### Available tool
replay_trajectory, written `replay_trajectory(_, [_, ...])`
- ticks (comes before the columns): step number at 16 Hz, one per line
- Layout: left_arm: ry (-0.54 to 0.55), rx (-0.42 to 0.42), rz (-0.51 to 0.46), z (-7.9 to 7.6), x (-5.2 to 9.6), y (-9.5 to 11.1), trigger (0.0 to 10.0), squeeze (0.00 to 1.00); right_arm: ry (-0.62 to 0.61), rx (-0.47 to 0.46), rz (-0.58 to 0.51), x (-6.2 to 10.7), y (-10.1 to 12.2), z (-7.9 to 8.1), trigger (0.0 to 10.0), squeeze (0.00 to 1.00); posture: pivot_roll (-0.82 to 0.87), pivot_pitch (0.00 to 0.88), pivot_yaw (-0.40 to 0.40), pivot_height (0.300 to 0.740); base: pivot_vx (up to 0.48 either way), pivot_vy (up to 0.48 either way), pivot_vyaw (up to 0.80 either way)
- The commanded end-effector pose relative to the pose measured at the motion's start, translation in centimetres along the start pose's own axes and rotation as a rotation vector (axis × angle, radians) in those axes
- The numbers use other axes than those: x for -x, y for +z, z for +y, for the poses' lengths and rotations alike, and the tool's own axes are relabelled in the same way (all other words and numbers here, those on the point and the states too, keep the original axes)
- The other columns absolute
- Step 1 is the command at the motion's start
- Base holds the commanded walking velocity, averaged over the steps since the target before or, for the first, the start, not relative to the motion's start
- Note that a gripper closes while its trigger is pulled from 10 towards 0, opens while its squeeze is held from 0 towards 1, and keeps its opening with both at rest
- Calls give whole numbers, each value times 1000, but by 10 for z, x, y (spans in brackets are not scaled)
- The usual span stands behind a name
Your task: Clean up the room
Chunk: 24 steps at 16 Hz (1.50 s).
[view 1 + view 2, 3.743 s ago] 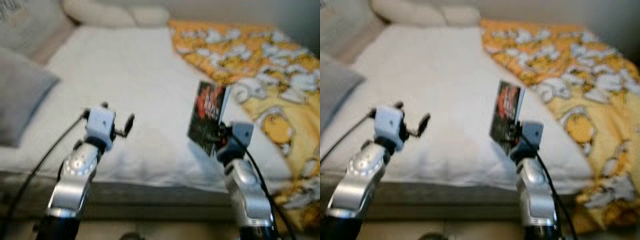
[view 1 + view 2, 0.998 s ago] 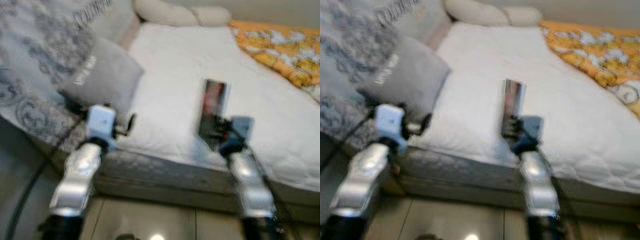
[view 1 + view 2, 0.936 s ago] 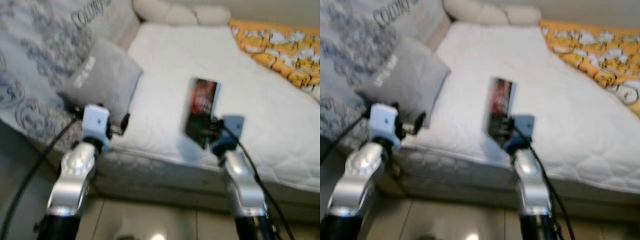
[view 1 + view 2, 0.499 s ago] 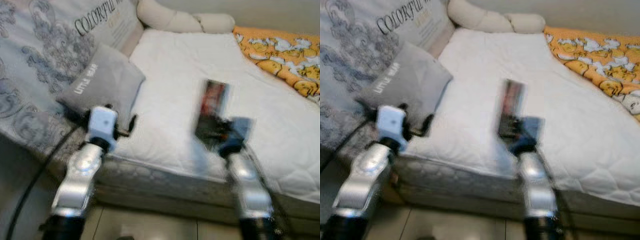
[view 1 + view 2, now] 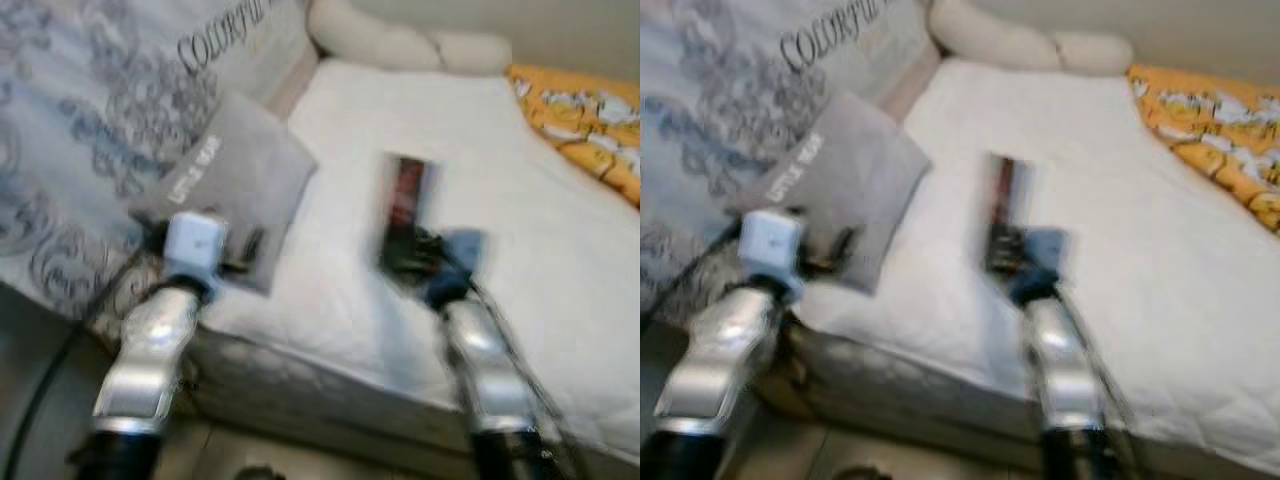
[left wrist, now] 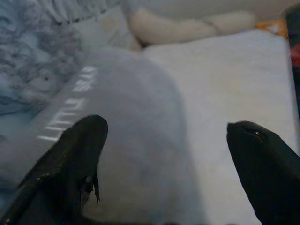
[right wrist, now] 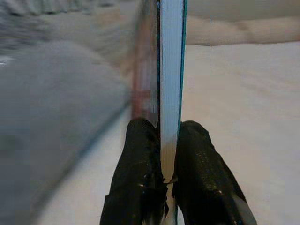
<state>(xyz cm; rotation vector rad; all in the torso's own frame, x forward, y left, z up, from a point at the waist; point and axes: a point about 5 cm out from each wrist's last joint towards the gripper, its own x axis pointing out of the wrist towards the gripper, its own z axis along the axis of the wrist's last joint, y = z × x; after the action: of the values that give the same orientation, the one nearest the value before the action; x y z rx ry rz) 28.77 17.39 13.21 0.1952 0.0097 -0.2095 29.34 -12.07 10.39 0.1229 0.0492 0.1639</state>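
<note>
My right gripper [image 5: 412, 252] is shut on a dark book [image 5: 402, 208] with a red cover picture, held upright over the front part of the white mattress [image 5: 480, 170]. In the right wrist view the two black fingers [image 7: 140, 159] pinch the book's white page edge [image 7: 168, 84] from both sides. My left gripper [image 5: 248, 252] is open and holds nothing; it hovers by the near corner of a grey pillow [image 5: 235, 165]. In the left wrist view its fingertips [image 6: 89, 140] stand wide apart, with the grey pillow [image 6: 126, 140] ahead.
A grey patterned blanket [image 5: 90, 120] with lettering lies at the left. Cream pillows [image 5: 400, 45] sit at the head of the bed. An orange and yellow patterned quilt [image 5: 590, 115] covers the far right. The mattress edge [image 5: 330, 385] runs across in front of me.
The whole view has shifted: the camera has turned left, so the grey pillow and blanket come nearer and the orange quilt slides off right. The book stays held in my right gripper.
</note>
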Motion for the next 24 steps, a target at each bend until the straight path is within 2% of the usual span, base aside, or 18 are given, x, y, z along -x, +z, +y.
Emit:
replay_trajectory(1, [-27, 2, -30, -9, -3, 7, 10000, 0, -41, -3, -28, 2, 7, -16, 10000, 0, 109, 0, -12, 740, 360, 0, 0])
replay_trajectory(5, [-34, -4, -30, -8, -3, 8, 10000, 0, -17, -11, -18, 2, 5, -12, 10000, 0, 109, 0, -9, 740, 357, 0, 0])
replay_trajectory(6, [-43, -8, -30, -9, -4, 9, 10000, 0, -17, -47, 0, 2, 4, -12, 10000, 0, 109, 0, -9, 740, 285, 0, 0])
replay_trajectory(7, [-85, -15, -41, -13, -4, 10, 10000, 0, -19, -129, 35, 1, 2, -14, 10000, 0, 111, 0, -5, 740, 0, 0, 0])
replay_trajectory(8, [-96, -16, -42, -13, -4, 11, 10000, 0, -20, -150, 48, 1, 2, -14, 10000, 0, 111, 0, -5, 740, 0, 0, 0])
replay_trajectory(9, [-139, -23, -41, -15, -3, 11, 10000, 0, -25, -181, 92, -1, -1, -16, 10000, 0, 112, 0, -4, 740, 0, 0, 0])
replay_trajectory(10, [-201, -32, -34, -19, -1, 11, 10000, 0, -42, -176, 193, -3, -9, -17, 10000, 0, 112, 0, -2, 740, 0, 0, 0])
replay_trajectory(12, [-305, -69, -7, -22, 3, 10, 10000, 0, -5, -253, 202, -14, -4, -14, 10000, 0, 116, 0, 1, 740, 0, 0, 0])
replay_trajectory(16, [-444, -103, 33, -20, 8, 11, 10000, 0, 66, -471, 390, -43, -13, -10, 10000, 0, 118, 12, 19, 740, 0, 0, 0])
replay_trajectory(17, [-485, -102, 40, -21, 10, 12, 10000, 0, 48, -491, 433, -47, -17, -14, 10000, 0, 121, 20, 23, 740, 0, 0, 0])
replay_trajectory(18, [-553, -97, 60, -23, 14, 13, 10000, 0, 0, -522, 536, -50, -27, -20, 10000, 0, 123, 22, 24, 740, 0, 0, 0])
replay_trajectory(19, [-589, -101, 67, -25, 16, 14, 10000, 0, 3, -536, 574, -51, -30, -20, 10000, 0, 129, 29, 27, 740, 0, 0, 0])
replay_trajectory(20, [-650, -116, 85, -25, 21, 15, 10000, 0, 1, -619, 608, -54, -30, -22, 10000, 0, 139, 34, 25, 740, 0, 0, 0])
replay_trajectory(21, [-653, -121, 87, -25, 22, 15, 10000, 0, -22, -660, 599, -56, -30, -26, 10000, 0, 140, 34, 25, 740, 0, 0, 0])
replay_trajectory(23, [-671, -108, 95, -25, 22, 16, 10000, 0, -89, -644, 583, -56, -32, -38, 10000, 0, 143, 41, 28, 740, 0, 0, 0])
replay_trajectory(24, [-704, -104, 111, -27, 25, 15, 10000, 0, -105, -598, 566, -57, -32, -42, 10000, 0, 147, 43, 29, 740, 0, 0, 0])
